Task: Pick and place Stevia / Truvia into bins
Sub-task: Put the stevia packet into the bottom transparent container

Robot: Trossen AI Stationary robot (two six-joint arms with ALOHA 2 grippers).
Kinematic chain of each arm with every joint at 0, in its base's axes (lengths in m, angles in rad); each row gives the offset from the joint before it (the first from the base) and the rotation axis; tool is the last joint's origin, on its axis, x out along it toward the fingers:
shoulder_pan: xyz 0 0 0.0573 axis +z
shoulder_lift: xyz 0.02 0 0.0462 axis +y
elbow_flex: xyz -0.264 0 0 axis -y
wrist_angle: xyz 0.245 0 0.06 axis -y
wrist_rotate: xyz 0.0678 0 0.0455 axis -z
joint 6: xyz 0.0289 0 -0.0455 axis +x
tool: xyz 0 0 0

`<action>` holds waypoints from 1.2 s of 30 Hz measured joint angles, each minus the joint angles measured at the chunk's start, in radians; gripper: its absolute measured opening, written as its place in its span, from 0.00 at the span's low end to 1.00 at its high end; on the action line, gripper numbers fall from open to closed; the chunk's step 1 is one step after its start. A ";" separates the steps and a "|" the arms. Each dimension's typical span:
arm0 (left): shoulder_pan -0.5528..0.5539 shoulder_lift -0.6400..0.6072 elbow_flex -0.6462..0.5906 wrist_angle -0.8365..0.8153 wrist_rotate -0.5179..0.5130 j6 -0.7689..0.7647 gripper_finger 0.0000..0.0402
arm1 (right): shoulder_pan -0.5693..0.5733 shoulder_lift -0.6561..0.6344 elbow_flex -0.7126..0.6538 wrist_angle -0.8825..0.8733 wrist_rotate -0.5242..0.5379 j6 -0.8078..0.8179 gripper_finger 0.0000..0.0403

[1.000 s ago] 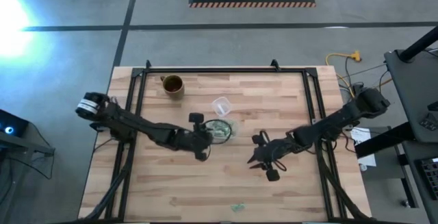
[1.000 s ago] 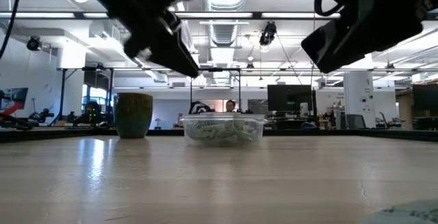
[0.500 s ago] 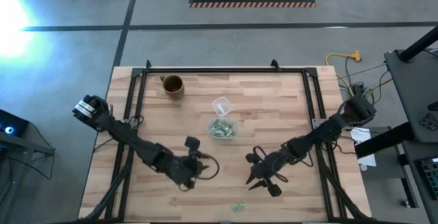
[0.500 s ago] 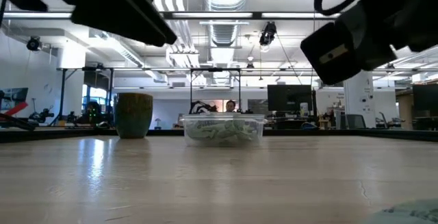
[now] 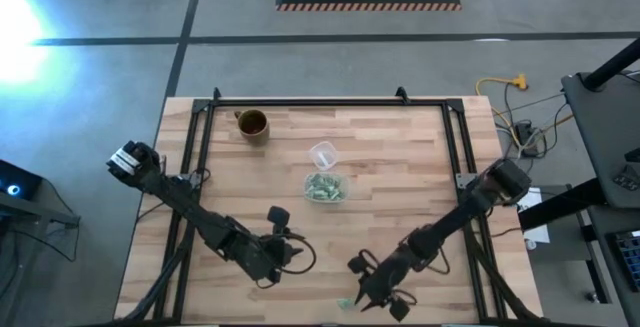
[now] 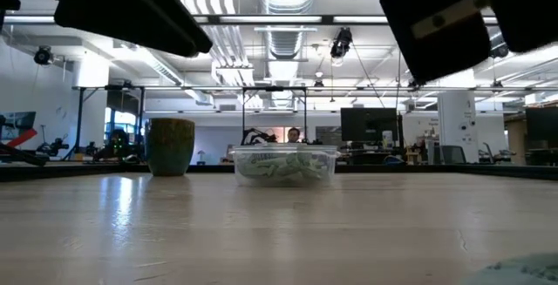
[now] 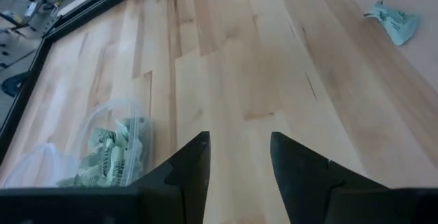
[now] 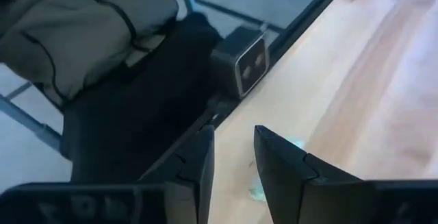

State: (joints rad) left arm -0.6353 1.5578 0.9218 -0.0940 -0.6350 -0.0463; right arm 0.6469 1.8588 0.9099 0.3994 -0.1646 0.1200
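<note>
The left tool (image 5: 283,257) is held above the tabletop (image 5: 230,187) near its front half, fingers (image 7: 194,164) parted with a clear gap and nothing between them. Ahead of it, seen through its wrist view, the clear container (image 7: 109,148) is found, filled with green-and-white Stevia packets (image 7: 102,157); in the high view this container (image 5: 325,188) sits well beyond both tools, just in front of a smaller clear cup (image 5: 323,154), with a brown mug (image 5: 252,124) farther off. The right tool (image 5: 372,289) is lowered at the front edge, fingers (image 8: 277,164) slightly apart and empty. A loose green packet (image 5: 346,303) lies just beside it, visible between those fingers (image 8: 263,186) on the wood.
</note>
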 joint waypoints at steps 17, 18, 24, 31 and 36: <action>-0.018 0.000 0.000 0.001 0.001 -0.050 0.34 | 0.025 0.133 0.205 -0.253 0.162 0.059 0.24; -0.022 0.000 0.000 0.001 0.001 -0.053 0.34 | 0.027 0.134 0.206 -0.265 0.165 0.060 0.24; -0.034 0.000 0.000 0.005 0.002 -0.054 0.34 | 0.031 0.144 0.204 -0.259 0.182 0.079 0.24; -0.035 0.000 0.000 0.006 0.002 -0.073 0.34 | 0.030 0.148 0.184 -0.260 0.226 0.109 0.24; -0.035 0.000 0.000 0.004 0.002 -0.074 0.34 | 0.029 0.151 0.183 -0.260 0.229 0.109 0.24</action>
State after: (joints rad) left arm -0.6708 1.5578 0.9215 -0.0898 -0.6331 -0.1204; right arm 0.6762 2.0096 1.0926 0.1398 0.0639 0.2291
